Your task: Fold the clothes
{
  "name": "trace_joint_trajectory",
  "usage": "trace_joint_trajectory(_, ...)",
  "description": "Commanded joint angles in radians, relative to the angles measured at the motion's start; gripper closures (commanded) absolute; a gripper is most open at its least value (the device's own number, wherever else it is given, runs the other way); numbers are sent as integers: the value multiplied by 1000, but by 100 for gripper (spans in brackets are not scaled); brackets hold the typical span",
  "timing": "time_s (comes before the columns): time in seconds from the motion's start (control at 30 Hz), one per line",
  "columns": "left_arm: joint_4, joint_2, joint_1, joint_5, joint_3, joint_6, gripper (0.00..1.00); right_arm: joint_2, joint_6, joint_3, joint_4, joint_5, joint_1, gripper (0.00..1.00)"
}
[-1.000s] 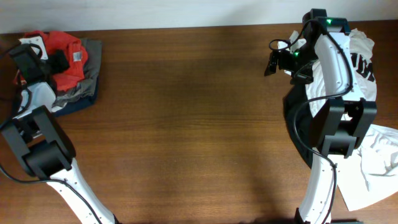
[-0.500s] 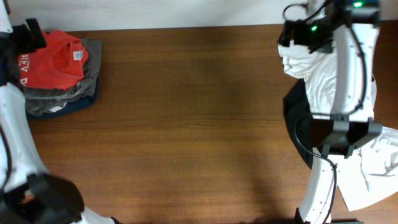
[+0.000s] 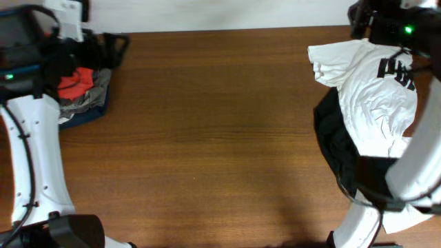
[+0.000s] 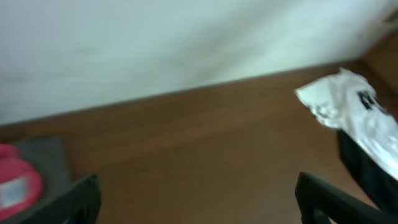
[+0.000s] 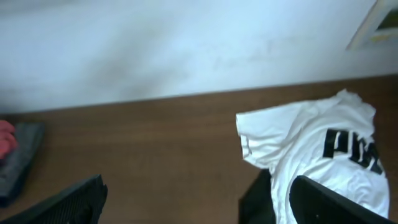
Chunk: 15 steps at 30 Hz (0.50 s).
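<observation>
Overhead: red shirt [image 3: 74, 81] tops a pile [image 3: 93, 103] at the table's [image 3: 220, 138] left edge; white shirt [image 3: 372, 96] overlaps a black garment [image 3: 334, 138] at right. Left wrist: left gripper [image 4: 196, 190] spread wide, empty. Right wrist: right gripper [image 5: 199, 193] spread wide, empty, facing the white shirt.

Dark brown wooden table [image 3: 220, 138] with visible grain, butting a plain white wall [image 5: 155, 43] along its far edge, soft even light.

The wooden table [image 3: 220, 138] bears a clothes pile [image 3: 89, 98] left, white T-shirt [image 3: 372, 103] right.
</observation>
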Motion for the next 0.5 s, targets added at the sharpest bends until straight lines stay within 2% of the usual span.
trace_joint_trajectory(0.0, -25, 2, -39, -13, 1, 6, 1, -132, 26, 11, -6, -2, 5, 1)
trace_joint_trajectory(0.23, -34, 2, -58, -22, 1, 6, 1, -328, 26, 11, -6, -50, 5, 1)
trace_joint_trajectory(0.47, -34, 2, -57, -22, 1, 6, 1, -445, 26, 11, -6, -51, 5, 1)
